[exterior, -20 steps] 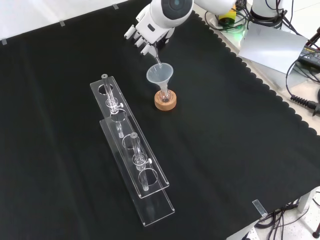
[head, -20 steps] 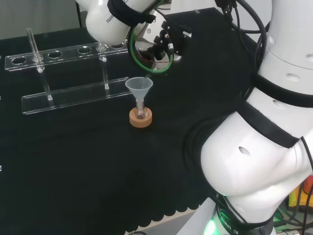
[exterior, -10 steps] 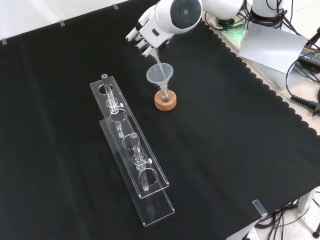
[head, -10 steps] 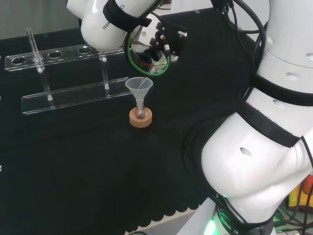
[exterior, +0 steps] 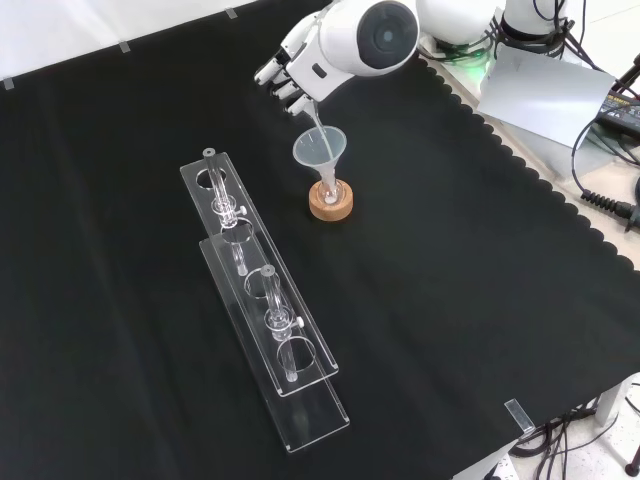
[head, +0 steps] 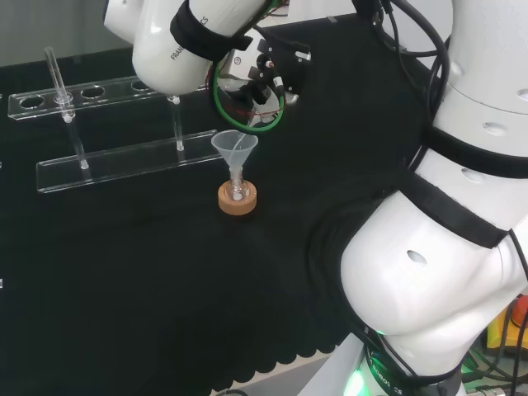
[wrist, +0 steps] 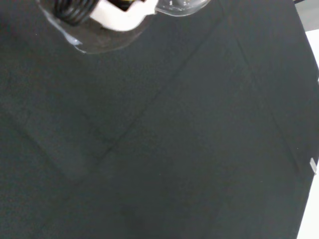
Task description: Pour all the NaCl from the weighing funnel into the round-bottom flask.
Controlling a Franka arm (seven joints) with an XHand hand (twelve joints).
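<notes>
Above, in the front view, the hand [exterior: 296, 72] grips the weighing funnel [exterior: 314, 117], stem tilted into the clear funnel [exterior: 320, 148] on the round-bottom flask [exterior: 330, 192], centre-right; judged best: steepen slowly, keeping the tip inside the rim.
</notes>
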